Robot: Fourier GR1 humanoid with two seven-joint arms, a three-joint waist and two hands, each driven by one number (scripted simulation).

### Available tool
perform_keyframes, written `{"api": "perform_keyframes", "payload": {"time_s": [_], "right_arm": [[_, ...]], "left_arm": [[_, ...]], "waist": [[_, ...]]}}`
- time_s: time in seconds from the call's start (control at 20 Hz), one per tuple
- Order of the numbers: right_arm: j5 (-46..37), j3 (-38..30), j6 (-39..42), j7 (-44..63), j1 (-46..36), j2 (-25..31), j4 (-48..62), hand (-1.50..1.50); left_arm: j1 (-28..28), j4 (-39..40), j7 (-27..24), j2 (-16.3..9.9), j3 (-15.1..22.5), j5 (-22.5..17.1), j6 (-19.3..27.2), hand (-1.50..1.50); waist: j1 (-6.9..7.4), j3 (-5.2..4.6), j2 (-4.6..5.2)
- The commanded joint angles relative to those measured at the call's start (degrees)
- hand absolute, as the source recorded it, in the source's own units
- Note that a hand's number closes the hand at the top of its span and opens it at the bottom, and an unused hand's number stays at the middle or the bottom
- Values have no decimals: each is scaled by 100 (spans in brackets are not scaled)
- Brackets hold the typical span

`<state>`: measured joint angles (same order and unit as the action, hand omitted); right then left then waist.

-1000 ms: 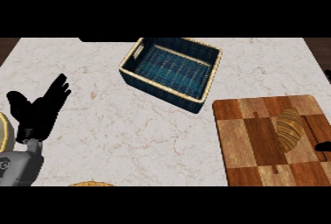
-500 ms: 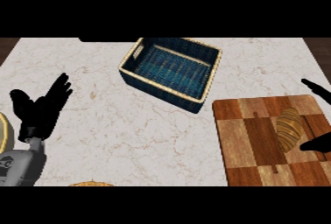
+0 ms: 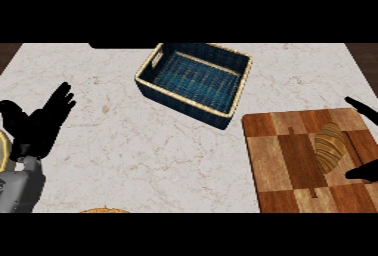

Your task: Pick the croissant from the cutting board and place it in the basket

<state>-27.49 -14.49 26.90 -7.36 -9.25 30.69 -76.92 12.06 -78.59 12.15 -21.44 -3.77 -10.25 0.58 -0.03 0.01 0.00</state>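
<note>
A golden-brown croissant (image 3: 329,147) lies on the wooden cutting board (image 3: 288,160) at the right. A dark blue woven basket (image 3: 195,83) with a pale rim sits at the upper middle of the marble counter, with nothing in it. My right hand (image 3: 365,172) comes in from the right edge, mostly cut off. One finger shows above the croissant and the thumb below it, spread to either side and not closed on it. My left hand (image 3: 40,122) rests open at the left, fingers up.
A yellow-rimmed plate edge (image 3: 4,150) shows at the far left behind my left hand. A brown round object (image 3: 103,210) peeks in at the bottom edge. The marble counter (image 3: 148,155) lies bare between basket and board.
My right hand has come in from the right edge and now brackets the croissant with finger and thumb. The left hand has shifted a little to the left; the croissant and basket have stayed put.
</note>
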Motion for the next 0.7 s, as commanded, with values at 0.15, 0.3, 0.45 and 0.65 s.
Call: {"api": "perform_keyframes", "payload": {"time_s": [0.15, 0.3, 0.45, 0.65], "right_arm": [[-34, 34, 85, -435, -287, -79, 392, -150], [-206, 60, -99, -1016, 44, -73, 649, -150], [-336, 20, -16, -602, 34, -63, 291, -150], [-666, 233, -356, -230, 342, -410, -165, -150]], "left_arm": [[170, 194, -30, 22, -322, 90, -200, 0], [-388, -336, -221, 554, 70, 441, 176, 0], [-211, -244, -80, 527, -165, 389, 48, 0], [-225, -621, 383, 486, -109, 525, 95, 0]], "waist": [[2, -1, 6], [15, 1, 3], [7, -1, -1], [2, 0, -5]]}}
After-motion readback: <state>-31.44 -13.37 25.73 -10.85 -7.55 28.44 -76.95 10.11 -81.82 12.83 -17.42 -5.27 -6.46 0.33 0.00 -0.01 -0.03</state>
